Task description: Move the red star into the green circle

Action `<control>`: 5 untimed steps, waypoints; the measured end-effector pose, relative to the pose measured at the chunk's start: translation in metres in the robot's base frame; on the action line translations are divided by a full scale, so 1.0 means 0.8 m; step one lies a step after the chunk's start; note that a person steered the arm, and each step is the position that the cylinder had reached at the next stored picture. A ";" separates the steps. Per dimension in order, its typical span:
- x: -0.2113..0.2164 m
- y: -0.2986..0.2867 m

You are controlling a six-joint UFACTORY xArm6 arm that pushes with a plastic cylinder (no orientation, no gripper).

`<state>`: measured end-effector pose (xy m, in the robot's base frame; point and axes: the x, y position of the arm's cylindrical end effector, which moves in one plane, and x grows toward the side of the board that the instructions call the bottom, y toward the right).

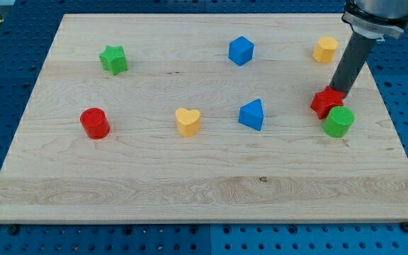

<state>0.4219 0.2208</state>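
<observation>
The red star lies at the view's right on the wooden board, touching the green circle just below and to its right. My tip is at the red star's upper right edge, touching it. The dark rod rises from there toward the view's top right.
A yellow block lies above the rod's left. A blue block is at top centre, a blue triangle and a yellow heart in the middle, a red cylinder and a green star at the left.
</observation>
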 end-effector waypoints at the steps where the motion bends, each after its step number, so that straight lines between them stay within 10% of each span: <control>1: -0.003 0.004; 5: 0.022 -0.071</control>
